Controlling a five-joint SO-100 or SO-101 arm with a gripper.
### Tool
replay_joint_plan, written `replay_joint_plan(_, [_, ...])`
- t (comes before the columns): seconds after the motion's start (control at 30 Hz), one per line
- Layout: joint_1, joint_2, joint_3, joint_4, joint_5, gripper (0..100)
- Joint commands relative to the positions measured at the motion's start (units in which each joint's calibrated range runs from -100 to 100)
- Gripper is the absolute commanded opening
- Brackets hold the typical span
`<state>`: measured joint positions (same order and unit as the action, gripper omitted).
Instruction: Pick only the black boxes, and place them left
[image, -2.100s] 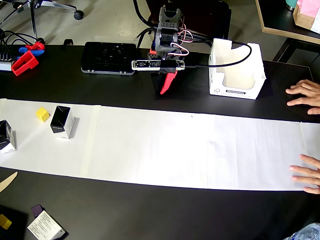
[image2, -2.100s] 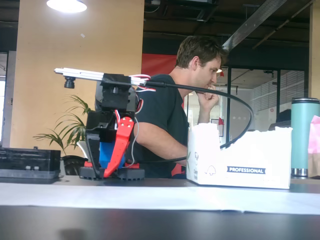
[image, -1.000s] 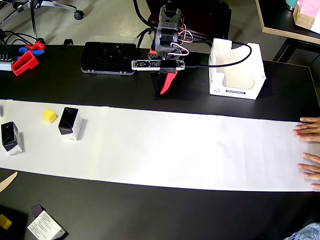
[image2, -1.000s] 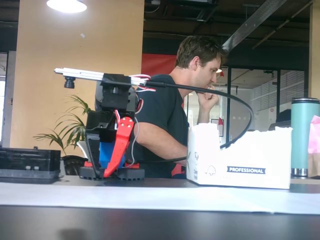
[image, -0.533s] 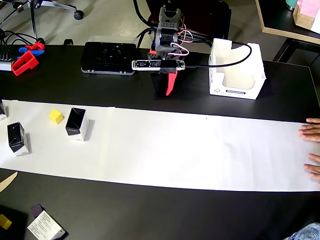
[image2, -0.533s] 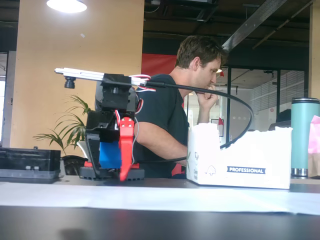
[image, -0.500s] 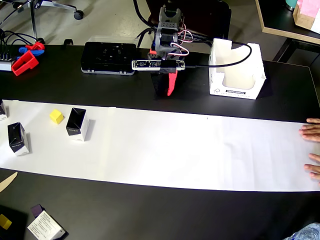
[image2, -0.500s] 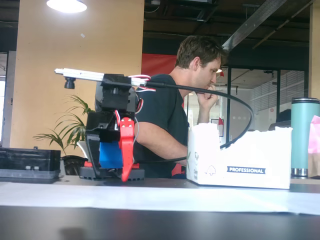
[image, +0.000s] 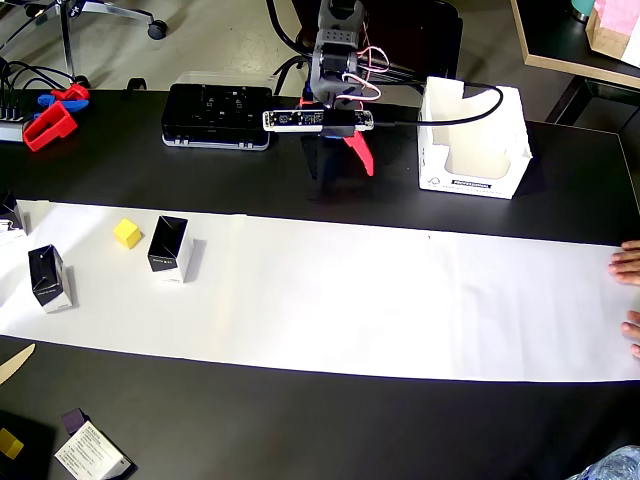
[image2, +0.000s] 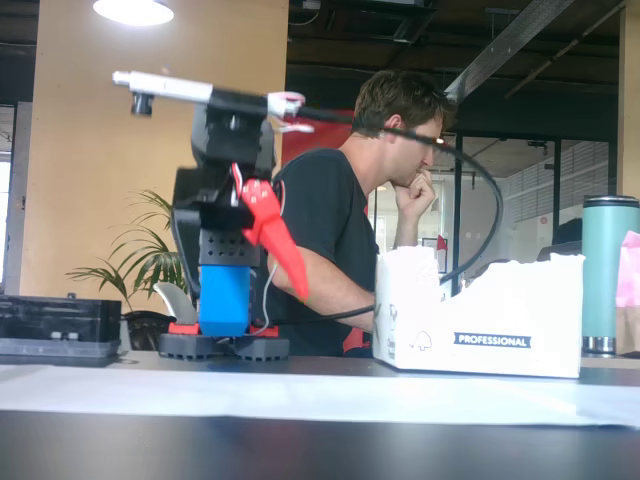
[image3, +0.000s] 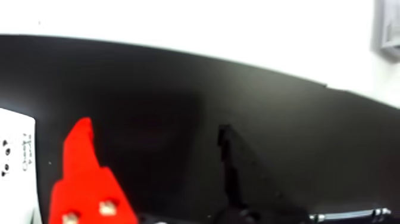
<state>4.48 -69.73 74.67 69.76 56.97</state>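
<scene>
Overhead view: gripper (image: 343, 158) raised over bare black table (image: 300, 420), fingers spread, holding nothing. Three black boxes (image: 170, 249) (image: 48, 278) and yellow cube (image: 127, 233) stand apart on white paper strip (image: 400, 300).

Overhead cam looks straight down on the whole dark table (image: 300, 420), my base at the top edge. The fixed cam sits low at tabletop height across from me, close in, facing my front. Both catch the white carton (image: 472, 140) beside me. Wrist cam rides right behind my gripper (image3: 158, 143), staring down at the table surface, very close and blurry.
</scene>
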Motion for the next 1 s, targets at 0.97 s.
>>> replay_joint_plan(0.97, [23.20,40.53,-71.74,15.05,4.45,53])
